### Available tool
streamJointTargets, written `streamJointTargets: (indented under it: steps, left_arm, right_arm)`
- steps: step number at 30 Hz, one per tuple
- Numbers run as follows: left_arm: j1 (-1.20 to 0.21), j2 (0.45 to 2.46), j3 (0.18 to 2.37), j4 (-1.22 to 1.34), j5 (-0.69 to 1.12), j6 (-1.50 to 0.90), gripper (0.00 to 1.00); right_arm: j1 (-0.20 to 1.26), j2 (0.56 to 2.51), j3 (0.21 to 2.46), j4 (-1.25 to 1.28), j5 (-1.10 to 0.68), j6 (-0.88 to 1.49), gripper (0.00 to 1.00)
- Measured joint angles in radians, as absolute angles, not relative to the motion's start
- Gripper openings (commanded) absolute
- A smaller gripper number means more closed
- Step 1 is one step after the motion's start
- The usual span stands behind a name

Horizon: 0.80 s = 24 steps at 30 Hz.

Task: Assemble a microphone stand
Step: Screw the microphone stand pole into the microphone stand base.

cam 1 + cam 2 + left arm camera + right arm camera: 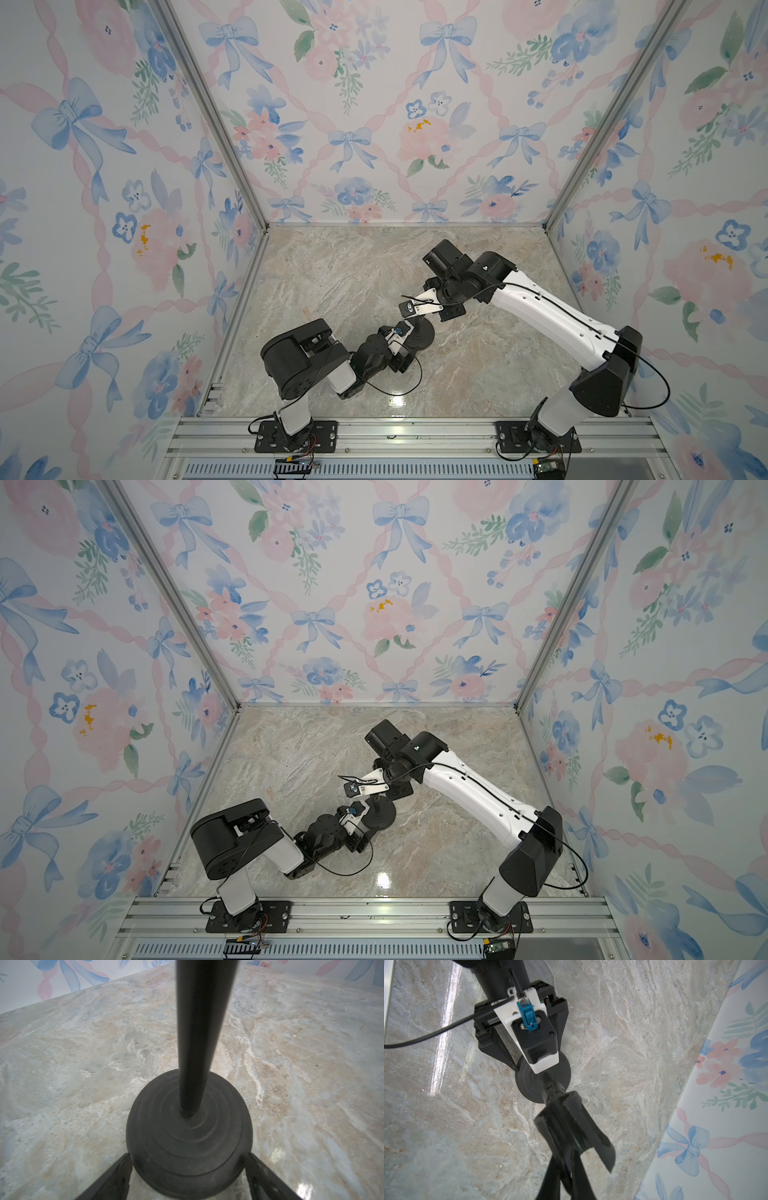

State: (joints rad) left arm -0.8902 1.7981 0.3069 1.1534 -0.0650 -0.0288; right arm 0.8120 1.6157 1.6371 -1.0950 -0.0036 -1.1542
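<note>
The microphone stand is upright on the marble table, near its middle. Its round black disc base lies flat. The thin black rod rises from the base's centre hole. My left gripper is low on the table, with one finger against each side of the base's rim. My right gripper comes from above and is shut on the clip-like head at the rod's top.
Floral-papered walls close in the back and both sides of the marble table. An aluminium rail carrying both arm bases runs along the front edge. A black cable loops from the left wrist.
</note>
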Motion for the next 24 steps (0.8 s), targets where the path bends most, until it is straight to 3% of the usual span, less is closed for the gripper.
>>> streamJointTargets:
  steps: [13, 18, 24]
  left_arm:
    - [-0.751, 1.610, 0.320, 1.132, 0.159, 0.036, 0.92]
    - [-0.718, 1.709, 0.408, 1.137, 0.293, 0.089, 0.89]
    - [-0.719, 1.824, 0.439, 1.134, 0.325, 0.106, 0.89]
  right_arm:
    - [0.784, 1.604, 1.620, -1.084, -0.053, -1.155, 0.10]
    - [0.767, 1.604, 1.615, -1.078, -0.070, -1.153, 0.10]
    - [0.727, 1.584, 1.580, -1.048, -0.107, -1.146, 0.10]
